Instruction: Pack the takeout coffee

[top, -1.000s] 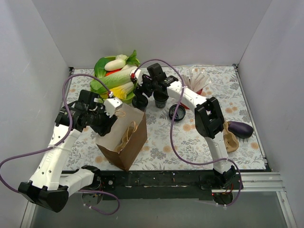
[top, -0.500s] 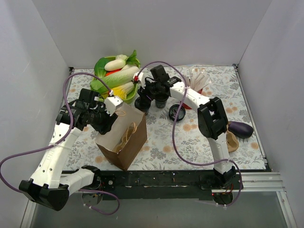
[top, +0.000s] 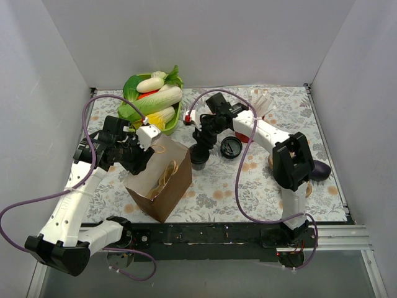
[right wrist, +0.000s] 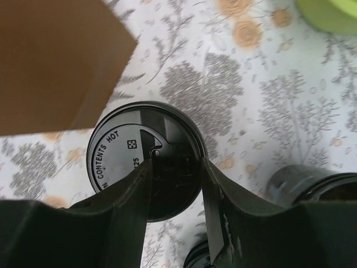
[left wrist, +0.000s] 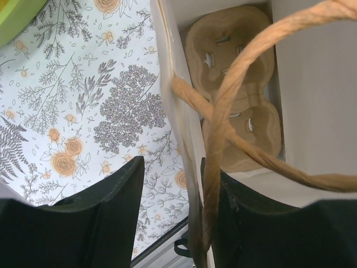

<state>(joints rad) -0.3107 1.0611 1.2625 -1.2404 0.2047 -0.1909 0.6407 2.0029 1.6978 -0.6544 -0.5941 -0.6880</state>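
Right gripper (right wrist: pixel 175 163): part shut over the takeout coffee (right wrist: pixel 120 149), one finger over the middle of the black sip lid, the other at its edge.
Coffee position: centre of the top view (top: pixel 199 156), just right of the paper bag (top: pixel 159 181) and outside it. I can't tell whether it sits on the floral cloth (top: pixel 248 186) or hangs above it.
Left gripper (left wrist: pixel 173 167): spread, astride the bag's side wall. One finger is inside the bag, and I see cloth between the outer finger and the wall.
Bag: upright and open-topped, twine handles (left wrist: pixel 234 95) looping over the mouth.
Bag contents: tan pulp carrier (left wrist: pixel 237 120) lying flat on the bottom.
Loose lid (top: pixel 231 147): on the cloth, right of the coffee.
Green bowl of vegetables (top: pixel 151 99): upper left of the top view.
Red cup of white sticks (top: pixel 259 107): upper right, behind the right arm.
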